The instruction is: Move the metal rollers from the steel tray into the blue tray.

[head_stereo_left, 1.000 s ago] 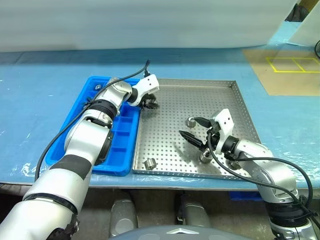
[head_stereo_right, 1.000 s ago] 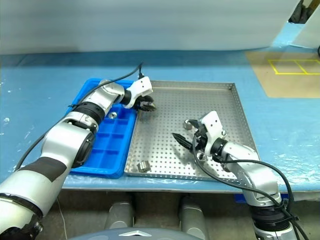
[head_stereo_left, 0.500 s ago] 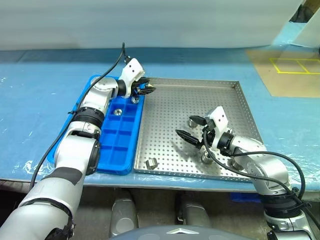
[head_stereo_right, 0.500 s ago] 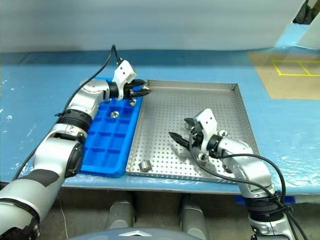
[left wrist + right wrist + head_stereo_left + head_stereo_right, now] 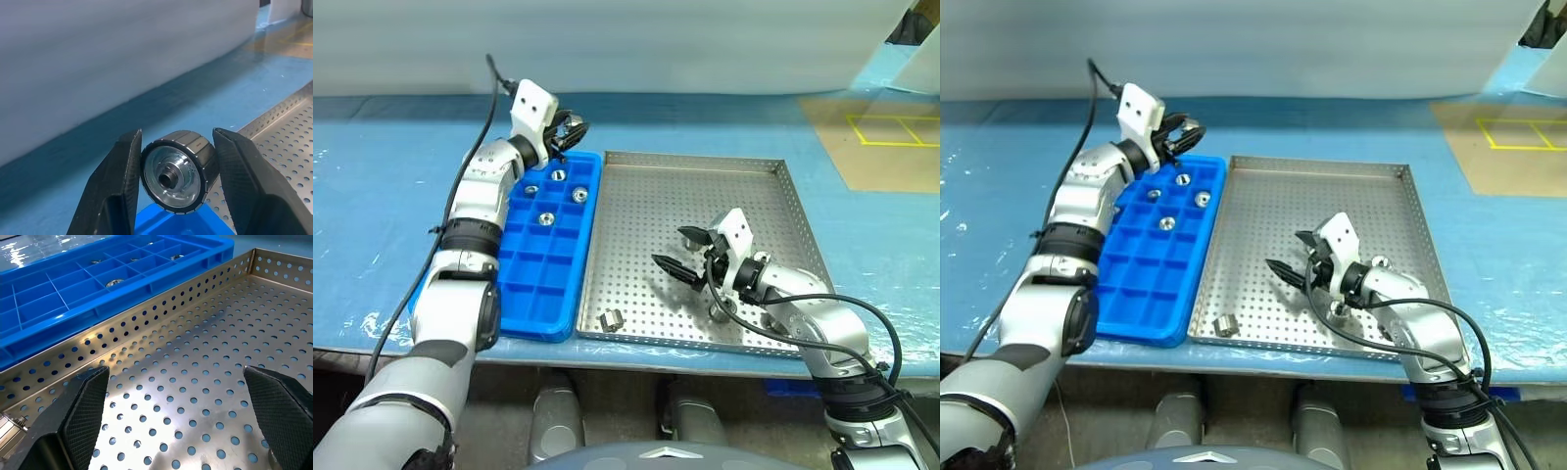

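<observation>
**Steel roller in hand, several still to move**

Steel-grey and shiny, the roller (image 5: 178, 171) I carry is a short cylinder with a bored centre and a faceted rim, clamped endwise between the two black fingers of my left end effector (image 5: 565, 131), which hangs over the far end of the blue tray (image 5: 524, 311). I count four metal rollers (image 5: 546, 218) already seated in cells near that far end. My judgement is that the job is about half done. On the steel tray (image 5: 636, 196) I see one roller (image 5: 609, 318) near the front rim, well apart from the others, and at least one more (image 5: 722, 311) tucked under my right arm; others there may be hidden. My right end effector (image 5: 689, 253) hovers just above the perforated floor, fingers spread wide, nothing between them. Blue tabletop (image 5: 372, 206) surrounds both trays.
</observation>
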Available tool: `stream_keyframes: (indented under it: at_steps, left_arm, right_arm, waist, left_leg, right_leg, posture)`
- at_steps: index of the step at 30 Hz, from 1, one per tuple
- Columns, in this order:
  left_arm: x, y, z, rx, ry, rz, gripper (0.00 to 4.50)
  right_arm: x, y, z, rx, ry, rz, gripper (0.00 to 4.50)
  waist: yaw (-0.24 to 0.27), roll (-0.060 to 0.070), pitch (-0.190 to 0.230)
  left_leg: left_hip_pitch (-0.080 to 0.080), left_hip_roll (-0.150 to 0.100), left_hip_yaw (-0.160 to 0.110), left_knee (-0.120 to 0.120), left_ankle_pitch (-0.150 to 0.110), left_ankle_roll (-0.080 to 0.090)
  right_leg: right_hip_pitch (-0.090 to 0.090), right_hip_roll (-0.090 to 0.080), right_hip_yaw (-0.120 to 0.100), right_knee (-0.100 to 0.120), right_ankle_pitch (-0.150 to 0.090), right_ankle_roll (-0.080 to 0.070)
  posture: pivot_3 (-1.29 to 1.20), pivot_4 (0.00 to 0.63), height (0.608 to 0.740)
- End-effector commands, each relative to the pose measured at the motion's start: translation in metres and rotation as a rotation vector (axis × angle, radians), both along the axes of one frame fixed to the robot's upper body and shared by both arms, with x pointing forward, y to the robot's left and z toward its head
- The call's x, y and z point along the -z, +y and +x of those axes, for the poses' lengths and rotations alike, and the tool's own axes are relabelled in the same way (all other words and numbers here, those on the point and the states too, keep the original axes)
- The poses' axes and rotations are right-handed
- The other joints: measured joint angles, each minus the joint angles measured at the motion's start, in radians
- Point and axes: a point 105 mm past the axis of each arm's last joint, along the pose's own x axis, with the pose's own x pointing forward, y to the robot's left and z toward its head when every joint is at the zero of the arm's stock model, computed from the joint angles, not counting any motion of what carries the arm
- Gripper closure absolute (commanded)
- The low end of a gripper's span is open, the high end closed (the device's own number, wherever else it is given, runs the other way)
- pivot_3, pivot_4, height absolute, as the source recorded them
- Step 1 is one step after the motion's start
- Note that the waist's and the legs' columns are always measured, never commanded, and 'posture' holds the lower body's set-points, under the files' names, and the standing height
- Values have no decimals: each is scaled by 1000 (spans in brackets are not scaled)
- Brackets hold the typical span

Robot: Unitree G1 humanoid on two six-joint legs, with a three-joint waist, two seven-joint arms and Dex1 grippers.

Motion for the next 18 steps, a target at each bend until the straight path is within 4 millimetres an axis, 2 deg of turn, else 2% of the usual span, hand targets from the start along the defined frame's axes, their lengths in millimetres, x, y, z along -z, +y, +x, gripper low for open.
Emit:
stream_keyframes:
  at_steps: [1,3,6,11,15,18]
  left_arm:
    - [-10,2,-19,-26,-72,-48,2580]
    - [-3,5,-29,-53,-67,-68,2580]
    - [10,21,-45,-189,-69,-100,2580]
    - [19,35,-72,-333,-96,-130,2580]
    - [22,54,-85,-502,-132,-132,2580]
    - [35,73,-95,-675,-107,-127,2580]
  right_arm:
    - [-12,7,3,-39,-67,9,0]
    - [-13,7,5,-43,-71,10,0]
    - [-13,9,8,-61,-80,3,0]
    - [-13,9,11,-83,-85,-5,0]
    - [-13,11,12,-112,-79,-14,0]
    - [-13,13,15,-141,-77,-26,0]
  waist:
    - [2,0,0]
    - [3,0,0]
    - [4,0,0]
    - [4,0,0]
    - [6,0,0]
    - [8,0,0]
  left_leg:
    - [0,0,0,0,0,0]
    - [-4,0,0,0,0,0]
    - [-13,0,-1,3,0,0]
    - [-14,1,-1,3,0,0]
    - [-13,1,-1,3,-1,2]
    - [-13,1,-1,4,-1,2]
  right_leg:
    - [-1,0,0,0,0,0]
    - [-3,0,0,1,0,0]
    - [-12,0,-1,4,0,0]
    - [-13,0,-1,4,0,0]
    - [-13,0,-1,4,0,0]
    - [-13,0,-1,4,0,0]
  posture:
    - [21,150,740]
    - [30,150,740]
    - [62,150,740]
    - [104,150,740]
    - [137,150,740]
    - [163,150,740]
